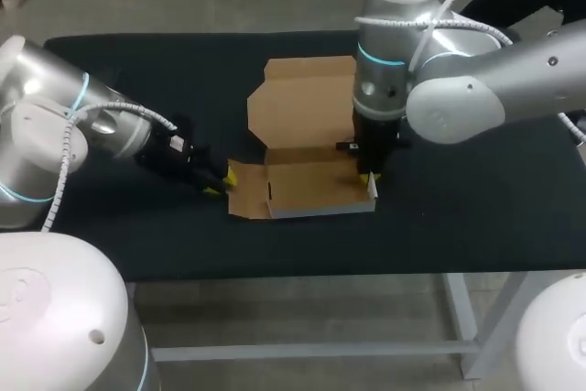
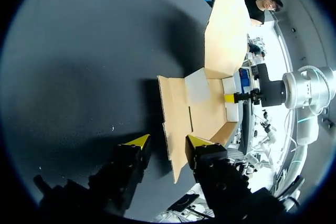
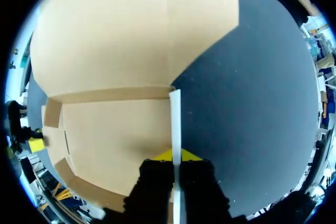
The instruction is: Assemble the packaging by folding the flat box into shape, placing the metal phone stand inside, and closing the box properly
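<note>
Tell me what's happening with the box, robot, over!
Left fingers open at box flap. Right fingers shut on box wall. Stand in view.

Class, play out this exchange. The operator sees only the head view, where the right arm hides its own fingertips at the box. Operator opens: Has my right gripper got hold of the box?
Observer: Yes. The right wrist view shows the right gripper shut on the white side wall of the box, clamping it from both sides.
Operator: And the left gripper, has it clamped the left flap?
Observer: No. In the left wrist view the left gripper is open. The edge of the left flap runs between its fingers, near one and clear of the other.
</note>
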{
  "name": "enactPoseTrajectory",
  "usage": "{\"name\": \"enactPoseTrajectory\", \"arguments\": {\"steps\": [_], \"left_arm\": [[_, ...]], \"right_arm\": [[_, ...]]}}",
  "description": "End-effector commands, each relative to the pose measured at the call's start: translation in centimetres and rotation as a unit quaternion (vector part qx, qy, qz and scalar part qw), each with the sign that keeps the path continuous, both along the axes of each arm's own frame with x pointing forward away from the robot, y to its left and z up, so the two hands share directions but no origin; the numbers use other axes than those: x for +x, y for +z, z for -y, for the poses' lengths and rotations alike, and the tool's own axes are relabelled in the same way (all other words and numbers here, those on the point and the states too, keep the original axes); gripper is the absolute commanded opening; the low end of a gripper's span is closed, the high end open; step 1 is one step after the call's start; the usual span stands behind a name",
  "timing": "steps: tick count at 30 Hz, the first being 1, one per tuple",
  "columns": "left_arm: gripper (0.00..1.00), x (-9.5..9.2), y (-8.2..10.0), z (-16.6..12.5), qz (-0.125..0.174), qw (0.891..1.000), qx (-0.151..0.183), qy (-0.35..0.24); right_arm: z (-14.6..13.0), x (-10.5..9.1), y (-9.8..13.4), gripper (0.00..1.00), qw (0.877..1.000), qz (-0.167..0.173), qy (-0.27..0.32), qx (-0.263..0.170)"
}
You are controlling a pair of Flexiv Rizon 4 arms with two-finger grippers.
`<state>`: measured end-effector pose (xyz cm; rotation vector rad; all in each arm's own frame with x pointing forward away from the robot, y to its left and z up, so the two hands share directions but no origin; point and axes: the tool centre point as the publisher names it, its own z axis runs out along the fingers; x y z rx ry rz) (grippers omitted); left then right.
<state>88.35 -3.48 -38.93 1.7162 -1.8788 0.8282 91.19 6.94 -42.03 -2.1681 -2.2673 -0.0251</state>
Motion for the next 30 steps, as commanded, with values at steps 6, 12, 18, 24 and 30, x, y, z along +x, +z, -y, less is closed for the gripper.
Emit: {"name": "enactPoseTrajectory", "arguments": {"steps": [6, 12, 18, 24, 30], "left_arm": [[0.16, 0.5, -0.8, 1.6, -0.006, 1.000, 0.012, 0.005], [0.00, 0.3, 0.2, 2.2, -0.007, 0.999, 0.046, 0.022], [0.00, 0.1, 1.5, 2.8, -0.009, 0.995, 0.087, 0.038], [0.00, 0.5, 2.5, 3.6, -0.022, 0.990, 0.133, 0.050], [0.00, 0.9, 3.0, 4.2, -0.036, 0.984, 0.166, 0.053]], "right_arm": [[-0.1, 0.1, 0.0, 0.00, 1.000, -0.002, 0.000, -0.002], [-0.1, 0.1, 0.0, 0.00, 1.000, -0.002, 0.000, -0.002], [-0.1, 0.1, 0.0, 0.00, 1.000, -0.002, 0.000, -0.002], [-0.1, 0.1, 0.0, 0.00, 1.000, -0.002, 0.000, -0.002], [-0.1, 0.1, 0.0, 0.00, 1.000, -0.002, 0.000, -0.002]]}}
